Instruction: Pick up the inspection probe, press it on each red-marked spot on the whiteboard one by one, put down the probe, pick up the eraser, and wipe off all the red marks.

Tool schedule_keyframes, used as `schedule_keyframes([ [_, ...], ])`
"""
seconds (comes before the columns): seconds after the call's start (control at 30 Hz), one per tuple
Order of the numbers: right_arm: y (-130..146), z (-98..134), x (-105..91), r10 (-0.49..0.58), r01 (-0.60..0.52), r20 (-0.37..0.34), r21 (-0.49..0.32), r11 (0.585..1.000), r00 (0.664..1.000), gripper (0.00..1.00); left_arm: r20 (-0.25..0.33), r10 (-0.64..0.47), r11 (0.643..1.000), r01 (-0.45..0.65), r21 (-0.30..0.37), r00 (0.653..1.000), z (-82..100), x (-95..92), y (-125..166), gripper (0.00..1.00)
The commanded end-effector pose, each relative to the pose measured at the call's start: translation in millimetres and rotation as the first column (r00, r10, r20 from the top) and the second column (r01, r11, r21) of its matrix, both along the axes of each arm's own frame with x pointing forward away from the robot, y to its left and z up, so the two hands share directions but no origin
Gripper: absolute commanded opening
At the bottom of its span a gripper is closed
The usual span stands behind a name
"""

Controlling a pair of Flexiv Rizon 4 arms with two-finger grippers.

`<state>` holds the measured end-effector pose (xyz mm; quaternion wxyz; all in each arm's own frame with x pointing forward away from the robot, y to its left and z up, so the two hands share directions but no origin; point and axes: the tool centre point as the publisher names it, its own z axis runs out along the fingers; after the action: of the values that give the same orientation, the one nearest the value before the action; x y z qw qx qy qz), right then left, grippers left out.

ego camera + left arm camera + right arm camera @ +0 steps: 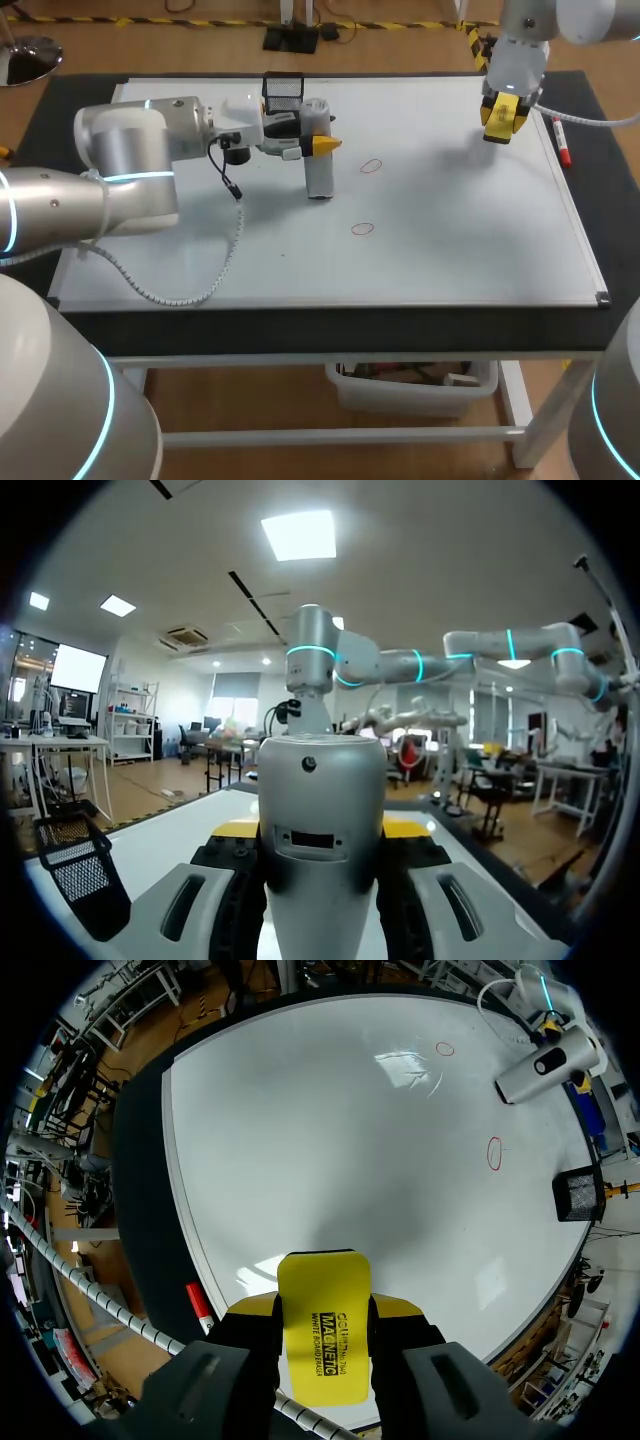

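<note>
Head view: left gripper (320, 146) is clamped on the probe (318, 175), which stands upright on the whiteboard (450, 250) to the left of one red mark (371, 166). A second mark (362, 229) sits nearer. The right gripper (503, 118) is gripping the eraser (322, 1345) over the far right corner. Looks like it's on the probing step.

table (600, 330) black top | whiteboard (450, 250) flat on it | red marker (563, 140) at its right edge
</note>
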<state>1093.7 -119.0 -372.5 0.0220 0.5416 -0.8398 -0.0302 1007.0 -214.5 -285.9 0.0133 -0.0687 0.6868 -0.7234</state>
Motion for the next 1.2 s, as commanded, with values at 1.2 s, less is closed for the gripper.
schedule_keyframes([
  [1.2,-0.8,1.9,0.2,0.002,-0.002,-0.001,-0.003,1.0,1.0,0.0,0.107,0.346,0.932,-0.354,0.074,0.932,47.9,33.0,174.3,0.0],
])
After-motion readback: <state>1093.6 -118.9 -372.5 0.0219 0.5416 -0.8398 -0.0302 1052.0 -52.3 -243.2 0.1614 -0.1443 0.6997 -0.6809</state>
